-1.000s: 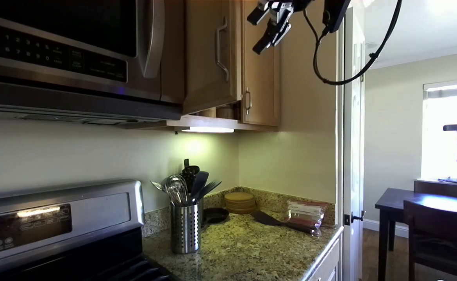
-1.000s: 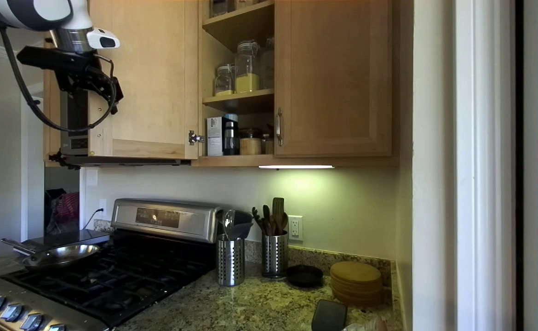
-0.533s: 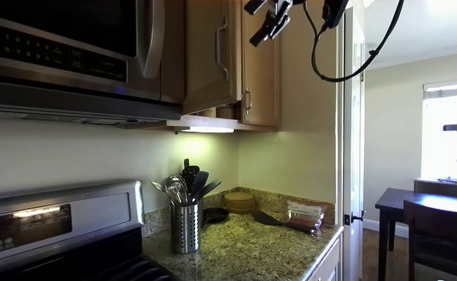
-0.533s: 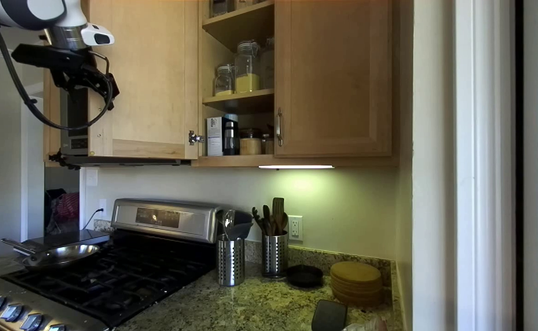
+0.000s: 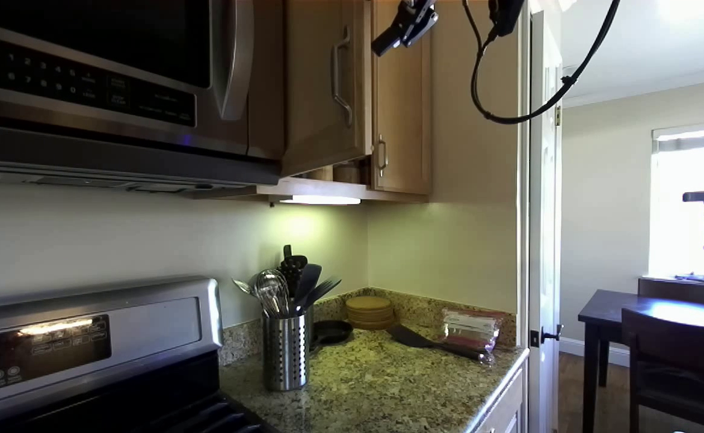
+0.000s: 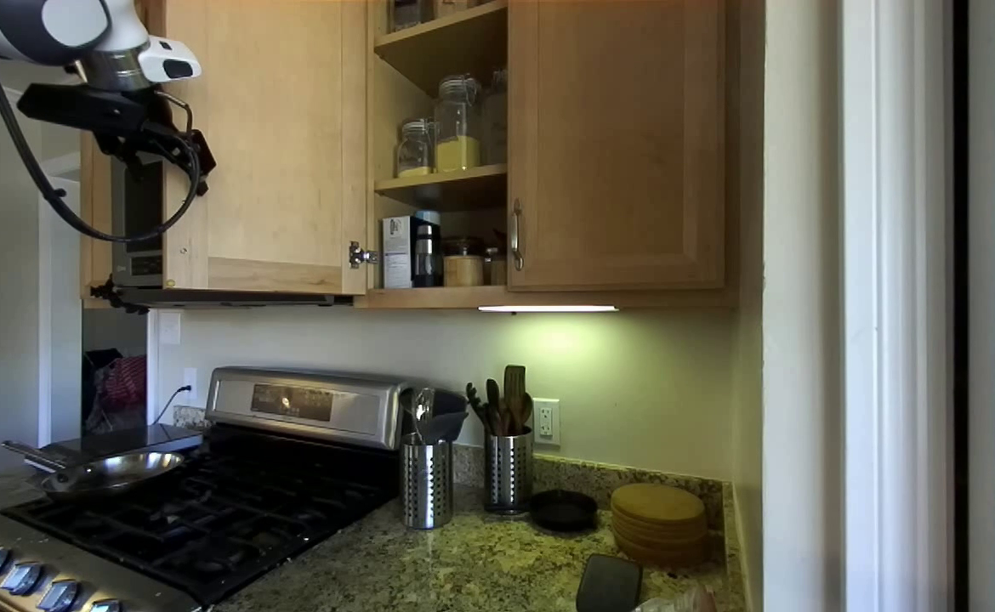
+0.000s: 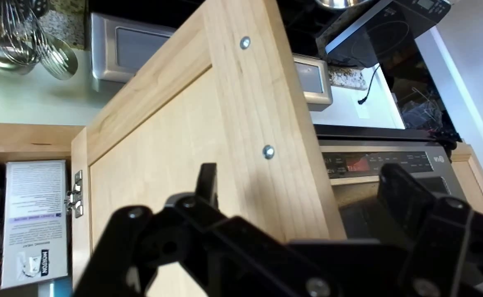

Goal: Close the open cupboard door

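The cupboard door stands swung wide open. Its inner face shows in an exterior view (image 6: pixel 272 153) and in the wrist view (image 7: pixel 159 136). Its outer face (image 5: pixel 316 90), with a silver bar handle (image 5: pixel 341 78), shows in an exterior view; the handle is hidden in the wrist view. My gripper (image 7: pixel 299 170) is open and empty at the door's free edge. In the wrist view one finger is over the inner face and the other is past the edge, over the microwave. Contact cannot be told. The gripper is partly cut off at the top in an exterior view (image 5: pixel 401 30).
The microwave (image 5: pixel 117 90) is beside the open door, above the stove (image 6: pixel 208 493). A second cupboard door (image 6: pixel 616 144) is shut. Jars (image 6: pixel 457 127) and a box (image 7: pixel 35 222) stand on the open shelves. Utensil holders (image 6: pixel 427 484) stand on the counter below.
My gripper has moved up and to the left in an exterior view, and slightly left and up in both. The cupboard door has not visibly moved.
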Available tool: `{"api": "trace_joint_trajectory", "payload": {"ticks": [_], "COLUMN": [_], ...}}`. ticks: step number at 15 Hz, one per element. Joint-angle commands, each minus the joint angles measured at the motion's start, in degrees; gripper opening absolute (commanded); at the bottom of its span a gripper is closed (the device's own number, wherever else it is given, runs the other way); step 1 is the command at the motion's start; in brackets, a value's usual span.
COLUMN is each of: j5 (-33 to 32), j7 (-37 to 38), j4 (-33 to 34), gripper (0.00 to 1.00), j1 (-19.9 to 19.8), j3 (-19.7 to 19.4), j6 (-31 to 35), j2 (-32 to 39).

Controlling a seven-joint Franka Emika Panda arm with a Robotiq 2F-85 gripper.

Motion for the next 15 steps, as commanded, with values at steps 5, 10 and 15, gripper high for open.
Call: {"api": "trace_joint_trajectory", "payload": {"ticks": [5, 10, 15], "j5": [-4.7, -9.9, -15.0], "j7": [3.9, 7.3, 9.8], "j4": [-2.3, -3.1, -3.5], "gripper": [1.00, 1.00, 1.00], "j1": [-2.8, -5.5, -8.3], "j3": [2.3, 2.9, 3.4], "j6": [8.3, 10.1, 9.5], "j2": [-0.3, -0.2, -0.7]}}
